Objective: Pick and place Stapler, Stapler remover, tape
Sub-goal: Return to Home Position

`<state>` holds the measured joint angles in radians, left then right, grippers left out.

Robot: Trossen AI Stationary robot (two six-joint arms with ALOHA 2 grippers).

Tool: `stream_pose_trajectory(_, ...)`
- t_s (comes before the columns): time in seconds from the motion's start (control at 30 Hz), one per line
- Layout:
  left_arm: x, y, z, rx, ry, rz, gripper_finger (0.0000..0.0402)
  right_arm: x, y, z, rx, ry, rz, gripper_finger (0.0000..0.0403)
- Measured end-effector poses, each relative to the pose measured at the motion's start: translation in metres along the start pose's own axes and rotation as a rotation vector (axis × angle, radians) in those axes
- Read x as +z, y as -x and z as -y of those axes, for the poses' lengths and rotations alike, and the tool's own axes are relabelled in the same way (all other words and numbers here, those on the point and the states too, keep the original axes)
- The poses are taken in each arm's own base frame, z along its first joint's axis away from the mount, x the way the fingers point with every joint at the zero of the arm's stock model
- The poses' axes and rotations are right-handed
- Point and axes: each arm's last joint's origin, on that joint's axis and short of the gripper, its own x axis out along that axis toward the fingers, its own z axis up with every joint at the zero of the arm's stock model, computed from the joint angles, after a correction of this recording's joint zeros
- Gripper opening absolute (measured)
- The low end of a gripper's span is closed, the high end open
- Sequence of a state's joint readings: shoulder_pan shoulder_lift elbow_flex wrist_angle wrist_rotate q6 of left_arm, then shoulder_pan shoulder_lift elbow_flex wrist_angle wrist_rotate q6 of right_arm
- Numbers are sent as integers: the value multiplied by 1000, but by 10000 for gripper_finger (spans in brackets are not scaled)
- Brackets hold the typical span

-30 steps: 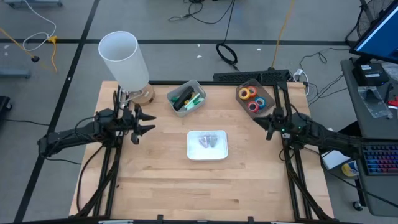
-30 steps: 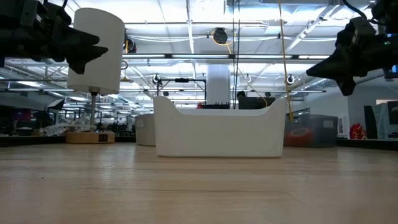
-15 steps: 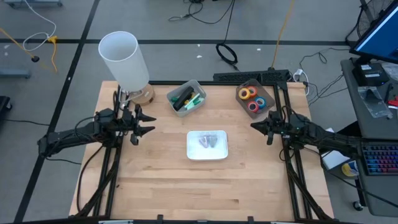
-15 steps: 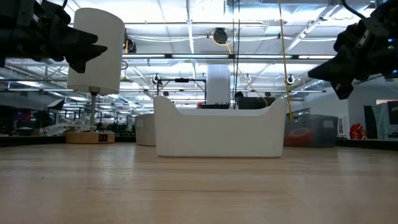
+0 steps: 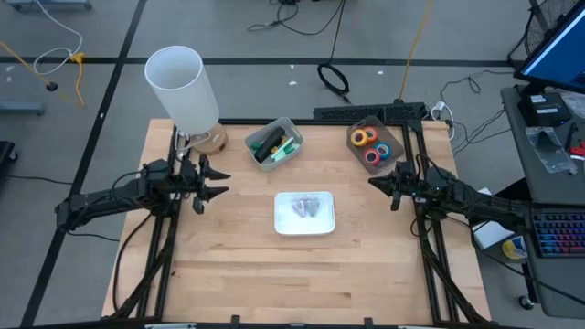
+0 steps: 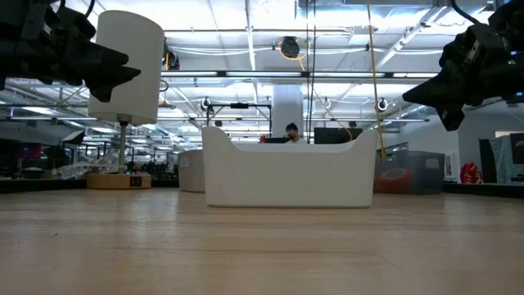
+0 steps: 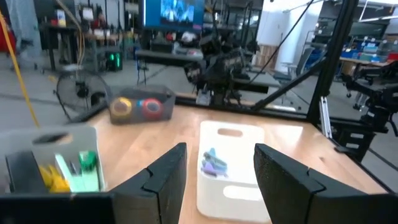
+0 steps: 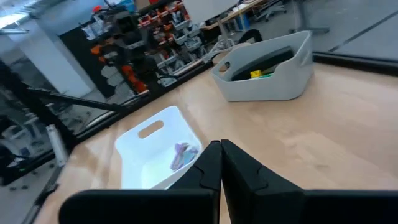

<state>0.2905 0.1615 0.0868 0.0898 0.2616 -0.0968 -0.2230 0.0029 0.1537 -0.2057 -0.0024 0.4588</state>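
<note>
Coloured ring-shaped tape rolls (image 5: 365, 137) are stored in a dark rectangular bin (image 5: 399, 146), upper right; left tool (image 5: 222, 179) is spread apart, empty, right tool (image 5: 373, 184) pinched together, empty.

Tray (image 5: 280, 216) at table (image 5: 238, 265) centre. Box (image 5: 253, 138) behind tray, slightly left. Tape rolls (image 5: 366, 137) in bin (image 5: 390, 128), back right. Lamp (image 5: 183, 87) back left.

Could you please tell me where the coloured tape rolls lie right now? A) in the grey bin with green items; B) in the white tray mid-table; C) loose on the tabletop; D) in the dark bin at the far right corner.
D: the high view shows the tape rolls grouped inside the dark bin at the far right corner of the table.
</note>
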Motion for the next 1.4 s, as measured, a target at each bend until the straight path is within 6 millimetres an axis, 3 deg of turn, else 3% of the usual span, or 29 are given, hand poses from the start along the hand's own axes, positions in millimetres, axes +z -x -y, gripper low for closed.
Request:
stream_pose_trajectory(0.5, -3, 0, 0, 4, 76, -32, 186, -1, 0, -1, 28, 131, -8, 0)
stream_pose_trajectory(0.73, 0, 0, 0, -8, -109, 4, 186, 0, 0, -1, 31, 105, -2, 0)
stream_pose_trajectory(1.0, -5, 0, 0, -6, -103, -52, 186, 0, -1, -1, 31, 95, 4, 0)
stream_pose_trajectory(1.4, 10, 0, 0, 23, -38, 100, 186, 0, -1, -1, 32, 79, 4, 0)
